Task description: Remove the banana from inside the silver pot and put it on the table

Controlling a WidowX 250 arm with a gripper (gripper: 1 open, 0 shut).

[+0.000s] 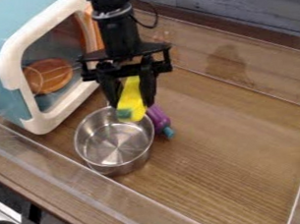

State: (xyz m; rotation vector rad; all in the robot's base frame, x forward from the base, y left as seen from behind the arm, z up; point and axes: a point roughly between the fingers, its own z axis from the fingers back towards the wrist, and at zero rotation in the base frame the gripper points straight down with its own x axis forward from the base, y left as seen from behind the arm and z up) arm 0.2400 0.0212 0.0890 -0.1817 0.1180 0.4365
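Observation:
My gripper (132, 98) hangs pointing down over the far right rim of the silver pot (113, 147) and is shut on the banana (133, 104), a yellow toy with a green tip at its lower end. The banana is held nearly upright, lifted clear of the pot's bottom. The pot sits on the brown wood-grain table (235, 146), and its inside shows bare shiny metal.
A teal-and-cream toy microwave (30, 65) stands shut at the left with an orange item (51, 75) inside. A purple toy eggplant (158, 121) lies just right of the pot, partly behind the banana. A clear raised rim (148, 208) borders the table.

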